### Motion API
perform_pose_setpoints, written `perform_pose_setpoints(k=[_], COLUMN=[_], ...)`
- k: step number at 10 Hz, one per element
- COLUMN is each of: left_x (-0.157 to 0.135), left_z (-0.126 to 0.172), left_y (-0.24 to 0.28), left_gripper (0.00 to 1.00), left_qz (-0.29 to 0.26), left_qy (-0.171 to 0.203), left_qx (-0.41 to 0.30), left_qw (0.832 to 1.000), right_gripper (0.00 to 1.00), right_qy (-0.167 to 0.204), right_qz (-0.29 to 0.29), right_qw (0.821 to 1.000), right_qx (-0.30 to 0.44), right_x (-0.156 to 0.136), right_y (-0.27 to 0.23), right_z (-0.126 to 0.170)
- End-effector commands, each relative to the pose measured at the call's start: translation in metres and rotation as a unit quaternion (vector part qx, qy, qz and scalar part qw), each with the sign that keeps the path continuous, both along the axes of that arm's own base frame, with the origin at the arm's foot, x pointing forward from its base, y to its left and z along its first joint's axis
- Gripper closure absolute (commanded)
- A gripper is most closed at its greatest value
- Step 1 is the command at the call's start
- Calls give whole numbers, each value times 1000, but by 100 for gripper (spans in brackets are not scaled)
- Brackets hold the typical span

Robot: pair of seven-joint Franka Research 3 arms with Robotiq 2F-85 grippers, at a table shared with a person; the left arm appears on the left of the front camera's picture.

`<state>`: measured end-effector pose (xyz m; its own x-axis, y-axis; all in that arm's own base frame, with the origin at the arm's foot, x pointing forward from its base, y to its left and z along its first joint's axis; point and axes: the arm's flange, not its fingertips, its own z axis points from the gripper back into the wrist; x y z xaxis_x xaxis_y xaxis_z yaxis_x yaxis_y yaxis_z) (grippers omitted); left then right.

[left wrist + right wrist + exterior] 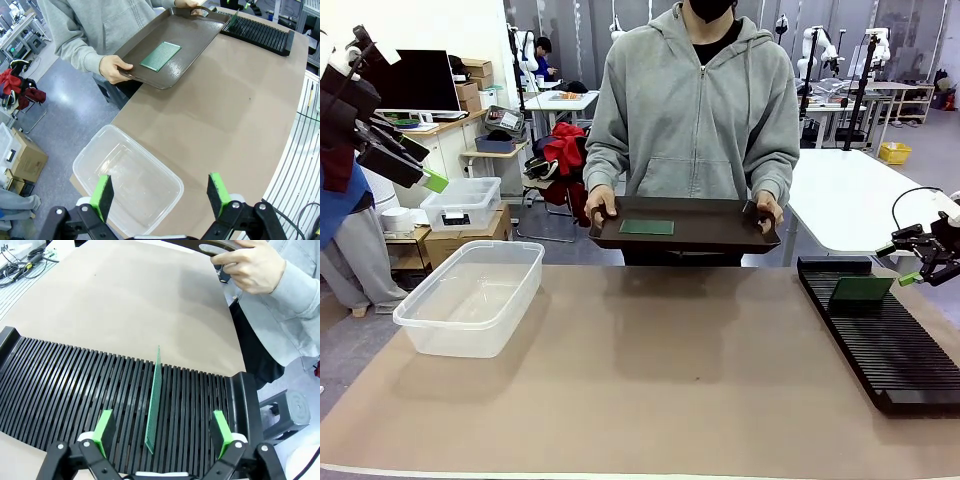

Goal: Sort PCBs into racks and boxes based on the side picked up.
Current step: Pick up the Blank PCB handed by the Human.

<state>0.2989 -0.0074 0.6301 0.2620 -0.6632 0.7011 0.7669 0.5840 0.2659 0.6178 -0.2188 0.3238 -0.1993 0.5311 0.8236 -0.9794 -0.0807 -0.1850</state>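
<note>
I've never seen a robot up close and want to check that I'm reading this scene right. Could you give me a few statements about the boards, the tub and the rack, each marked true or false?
1. A green board lies flat on the tray that the person holds. True.
2. The clear tub has a board in it. False: no board lies in it.
3. A second board stands on edge in a slot of the black rack. True.
4. The robot's right hand is clamped on that board. False: it is open, with its fingers apart on either side of the board.
5. The robot's left hand grips a board. False: it is open and holds nothing, above the tub.
</note>
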Motion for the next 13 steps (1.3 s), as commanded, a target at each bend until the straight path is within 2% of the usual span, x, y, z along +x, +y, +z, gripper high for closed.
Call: perform_pose_setpoints(k=[1, 3, 4, 6, 7, 8, 9, 10, 11, 12, 13], left_x=[0, 0, 0, 0, 0, 0, 0, 0, 0, 0, 0], left_z=[-2, -2, -2, -2, -2, -2, -2, -2, -2, -2, -2], left_y=[1, 1, 1, 1, 1, 1, 1, 1, 1, 1, 1], left_gripper=[0, 0, 0, 0, 0, 0, 0, 0, 0, 0, 0], left_qz=[-2, -2, -2, -2, -2, -2, -2, -2, -2, -2, -2], left_qy=[5, 5, 5, 5, 5, 5, 5, 5, 5, 5, 5], left_qx=[2, 2, 2, 2, 2, 2, 2, 2, 2, 2, 2], left_qw=[1000, 1000, 1000, 1000, 1000, 1000, 1000, 1000, 1000, 1000, 1000], right_gripper=[0, 0, 0, 0, 0, 0, 0, 0, 0, 0, 0], right_qy=[-2, 0, 2, 17, 19, 32, 62, 66, 36, 35, 56], right_qz=[4, 0, 14, -20, -8, -23, -53, -63, -93, -106, -157], right_qw=[1000, 1000, 1000, 1000, 999, 998, 995, 995, 994, 993, 986], right_qx=[2, 0, 5, -16, -33, -46, -59, -38, -39, -25, -17], right_x=[1, 0, -3, -12, -19, -25, -33, -41, -49, -62, -78], right_y=[0, 0, 10, 34, 44, 53, 63, 69, 73, 78, 82], right_z=[0, 0, 17, 56, 77, 102, 124, 147, 165, 180, 193])
